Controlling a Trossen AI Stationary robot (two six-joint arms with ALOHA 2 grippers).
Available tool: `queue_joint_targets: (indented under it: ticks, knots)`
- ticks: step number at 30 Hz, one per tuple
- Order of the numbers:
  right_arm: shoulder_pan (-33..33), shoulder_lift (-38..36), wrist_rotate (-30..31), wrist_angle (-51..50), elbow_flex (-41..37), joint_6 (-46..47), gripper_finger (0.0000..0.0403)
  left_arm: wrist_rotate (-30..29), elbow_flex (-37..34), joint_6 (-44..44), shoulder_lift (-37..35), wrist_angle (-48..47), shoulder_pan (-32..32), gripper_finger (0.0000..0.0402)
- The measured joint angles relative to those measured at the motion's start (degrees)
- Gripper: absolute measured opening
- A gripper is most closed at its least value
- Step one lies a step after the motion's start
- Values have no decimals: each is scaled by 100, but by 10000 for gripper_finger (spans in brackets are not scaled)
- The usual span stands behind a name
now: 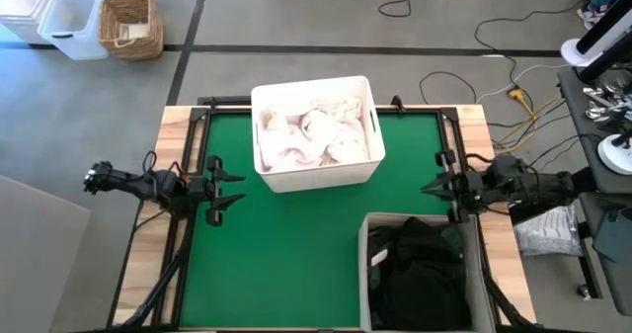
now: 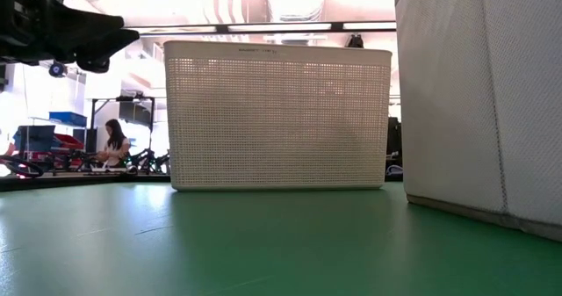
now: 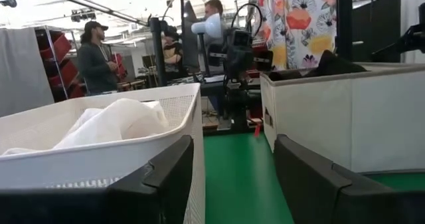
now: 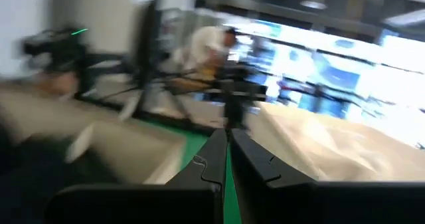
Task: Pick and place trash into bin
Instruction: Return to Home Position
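From the high view, I see no loose trash on the green worktop. The white sheets are heaped in the white tub at the far middle, and the dark cloths fill the fabric bin at the near right corner. The left gripper sits at the left edge with its fingers spread and nothing between them. The right gripper sits at the right edge, facing inward.

In the low view the mat between tub and fabric bin is bare, with the left gripper hanging high at one side.

My left wrist view confirms wide-apart, empty fingers, a white sheet mounded below the tub's rim, and dark cloth poking above the fabric bin. People stand in the room beyond.

The right wrist view is smeared, but the fingers look pressed nearly together, holding nothing.

I judge the sorting done, with only parking the arms left.
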Motion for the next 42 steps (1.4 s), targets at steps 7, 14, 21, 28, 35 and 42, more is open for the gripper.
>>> queue_joint_targets:
  ticks: [7,14,21,28,35,42]
  knots:
    - [-4,5,1405,-841,498,1090,13,-11,0,-118,1,-15,0,170]
    - [-6,29,2746,-1298,424,1746,13,-144,0,-105,7,-19,1,157]
    - [-1,240,2712,-1154,225,1465,13,-151,0,-98,18,-22,2,156]
    - [-4,360,4362,-1221,124,2475,13,-151,0,-96,20,-39,1,156]
    - [1,324,2784,-423,-93,1525,13,-152,0,-96,22,-99,1,156]
    - [-12,66,1868,625,-474,856,13,-155,0,-96,22,-210,0,156]
